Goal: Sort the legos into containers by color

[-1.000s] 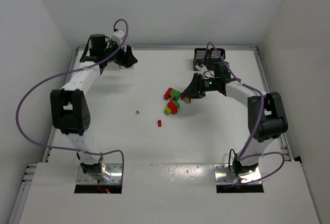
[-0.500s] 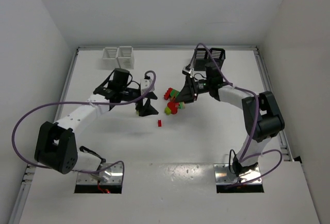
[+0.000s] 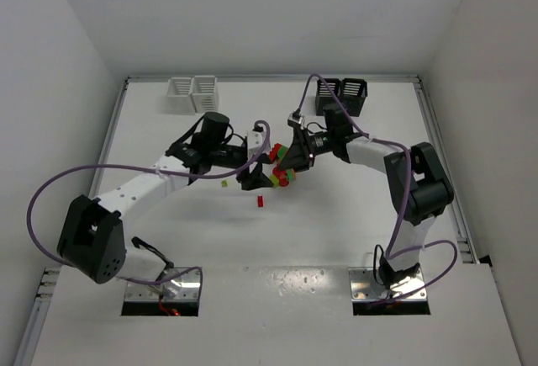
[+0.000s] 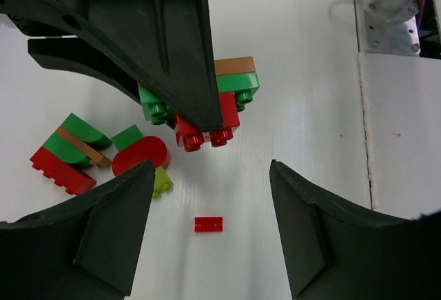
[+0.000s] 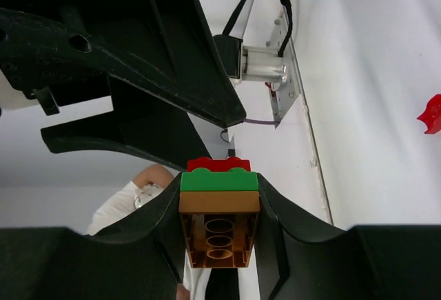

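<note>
I am looking down on a smooth white table [image 3: 336, 231] where two white slatted bins [image 3: 192, 92] are standing side by side at the far edge, with two black bins [image 3: 342, 91] pairing up to their right. At this distance I cannot tell what is lying inside any of them. Near the table's middle, the right gripper [image 5: 219, 183] is clamping a studded stack [image 5: 219, 224] of glossy brown, green and red bricks. The left gripper [image 4: 211, 176] is hovering just beside it, matte black fingers [image 4: 103, 238] apart, over a tiny red brick [image 4: 208, 224]. Loose pieces [image 4: 141, 155], wedge-shaped and rounded, are lying near the stack.
</note>
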Available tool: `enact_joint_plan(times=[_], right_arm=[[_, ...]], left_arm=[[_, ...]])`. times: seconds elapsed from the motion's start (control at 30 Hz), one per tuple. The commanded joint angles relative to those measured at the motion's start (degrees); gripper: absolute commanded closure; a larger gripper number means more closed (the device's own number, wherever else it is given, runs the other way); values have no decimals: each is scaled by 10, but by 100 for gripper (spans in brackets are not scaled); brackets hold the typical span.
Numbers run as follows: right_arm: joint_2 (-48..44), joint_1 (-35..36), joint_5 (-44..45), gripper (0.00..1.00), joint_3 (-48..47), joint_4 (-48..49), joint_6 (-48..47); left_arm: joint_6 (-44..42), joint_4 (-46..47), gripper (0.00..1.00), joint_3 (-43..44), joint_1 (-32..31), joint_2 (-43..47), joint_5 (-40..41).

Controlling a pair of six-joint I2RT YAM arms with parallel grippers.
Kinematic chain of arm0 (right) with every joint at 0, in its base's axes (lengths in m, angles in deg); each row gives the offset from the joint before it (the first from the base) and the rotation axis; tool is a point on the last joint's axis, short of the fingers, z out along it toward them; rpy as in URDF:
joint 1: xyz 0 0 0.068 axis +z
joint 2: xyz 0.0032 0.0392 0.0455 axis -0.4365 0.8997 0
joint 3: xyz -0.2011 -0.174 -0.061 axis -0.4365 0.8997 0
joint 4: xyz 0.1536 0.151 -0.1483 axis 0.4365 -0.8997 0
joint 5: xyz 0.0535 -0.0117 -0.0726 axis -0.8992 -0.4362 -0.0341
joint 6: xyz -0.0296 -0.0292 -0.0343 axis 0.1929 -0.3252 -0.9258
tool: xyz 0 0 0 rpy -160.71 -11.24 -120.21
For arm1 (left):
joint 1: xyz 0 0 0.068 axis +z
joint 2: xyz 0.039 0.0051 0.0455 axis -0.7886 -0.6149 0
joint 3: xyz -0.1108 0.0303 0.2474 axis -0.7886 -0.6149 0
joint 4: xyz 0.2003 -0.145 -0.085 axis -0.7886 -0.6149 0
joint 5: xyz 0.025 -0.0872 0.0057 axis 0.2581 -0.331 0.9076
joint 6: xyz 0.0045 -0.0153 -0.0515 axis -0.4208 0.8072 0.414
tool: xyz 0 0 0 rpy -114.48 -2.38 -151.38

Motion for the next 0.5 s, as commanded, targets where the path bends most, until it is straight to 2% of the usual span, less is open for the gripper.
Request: enact_joint_plan(times=[0.0,0.47], right_arm=[[-2,5,2,100,-26,15,11],[4,15,13,100,-21,36,51]], left_arm=[[28,36,27,24,-8,-11,18],[76,83,30,35,-39,-34,19]])
